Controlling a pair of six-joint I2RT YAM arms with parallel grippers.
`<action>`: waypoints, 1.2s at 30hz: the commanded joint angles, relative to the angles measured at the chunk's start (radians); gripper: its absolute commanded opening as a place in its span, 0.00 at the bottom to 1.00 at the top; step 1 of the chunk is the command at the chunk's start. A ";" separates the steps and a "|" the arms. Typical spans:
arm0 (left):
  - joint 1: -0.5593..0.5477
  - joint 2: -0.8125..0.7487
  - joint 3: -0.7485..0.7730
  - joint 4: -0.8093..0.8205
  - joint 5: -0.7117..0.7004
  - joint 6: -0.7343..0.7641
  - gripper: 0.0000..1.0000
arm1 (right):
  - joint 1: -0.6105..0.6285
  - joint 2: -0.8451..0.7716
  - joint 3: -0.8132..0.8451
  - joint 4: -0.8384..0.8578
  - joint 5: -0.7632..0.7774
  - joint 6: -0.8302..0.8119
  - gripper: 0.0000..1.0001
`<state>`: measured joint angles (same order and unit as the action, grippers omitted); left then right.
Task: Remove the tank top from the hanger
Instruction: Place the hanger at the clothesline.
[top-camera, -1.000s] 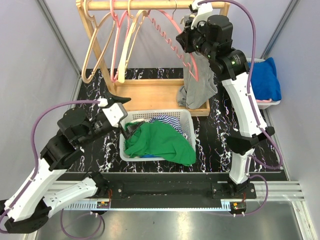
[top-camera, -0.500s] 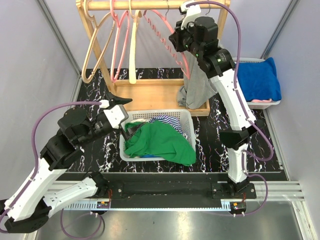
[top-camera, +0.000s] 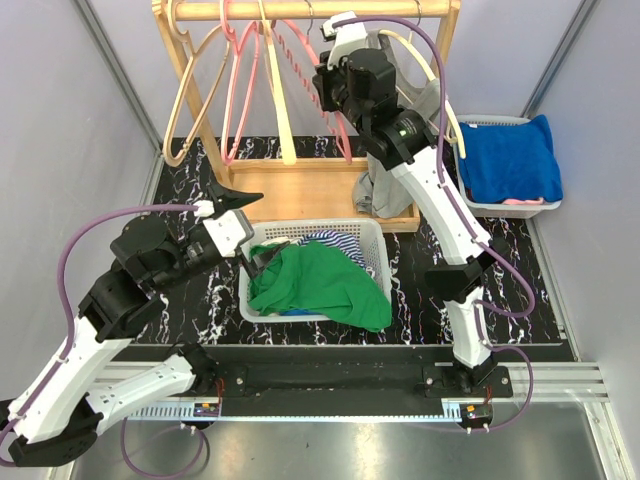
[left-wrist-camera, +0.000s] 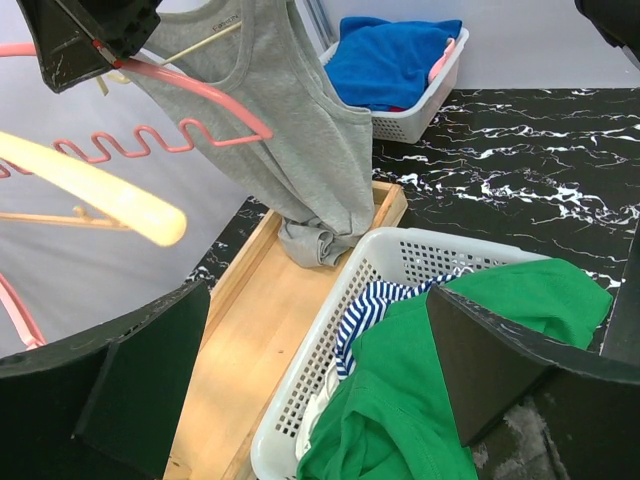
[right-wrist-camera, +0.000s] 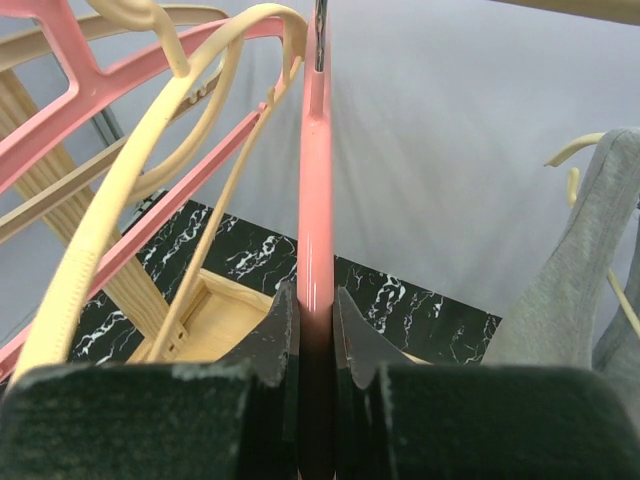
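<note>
Can't see much of the tank top (top-camera: 378, 195) from above, mostly tucked behind the right arm (top-camera: 445, 215). Can't follow the pink hanger (right-wrist-camera: 316, 200) past the top edge up close either.

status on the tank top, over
Left gripper open at laundry basket. Right gripper shut on pink hanger. Grey tank top still hanging, hem bunched on rack base. Cream hanger crowds close.
</note>
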<state>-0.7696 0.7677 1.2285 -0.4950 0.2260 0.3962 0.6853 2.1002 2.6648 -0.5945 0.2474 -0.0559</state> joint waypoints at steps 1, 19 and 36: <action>-0.003 -0.002 0.039 0.075 0.012 0.015 0.99 | 0.037 0.004 0.034 0.033 -0.023 0.010 0.06; -0.003 0.087 0.184 0.081 -0.067 0.015 0.99 | 0.076 -0.235 -0.175 0.019 0.016 -0.025 0.73; 0.000 0.248 0.434 -0.113 -0.214 -0.048 0.99 | -0.191 -0.614 -0.598 0.174 0.063 -0.196 0.70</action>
<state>-0.7704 1.0069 1.6440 -0.5697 0.0940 0.3836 0.5156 1.4593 2.2108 -0.5110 0.2962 -0.1543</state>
